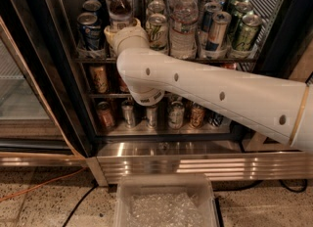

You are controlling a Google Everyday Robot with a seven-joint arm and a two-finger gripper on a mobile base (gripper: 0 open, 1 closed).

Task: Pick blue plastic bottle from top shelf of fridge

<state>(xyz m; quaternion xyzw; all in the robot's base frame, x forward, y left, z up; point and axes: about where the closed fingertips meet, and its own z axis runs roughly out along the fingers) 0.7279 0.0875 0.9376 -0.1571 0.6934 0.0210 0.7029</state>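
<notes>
place: shop-like | evidence: glass-door drinks fridge [171,148] stocked with cans [216,28] | gripper [119,27]: at top shelf [195,60]
</notes>
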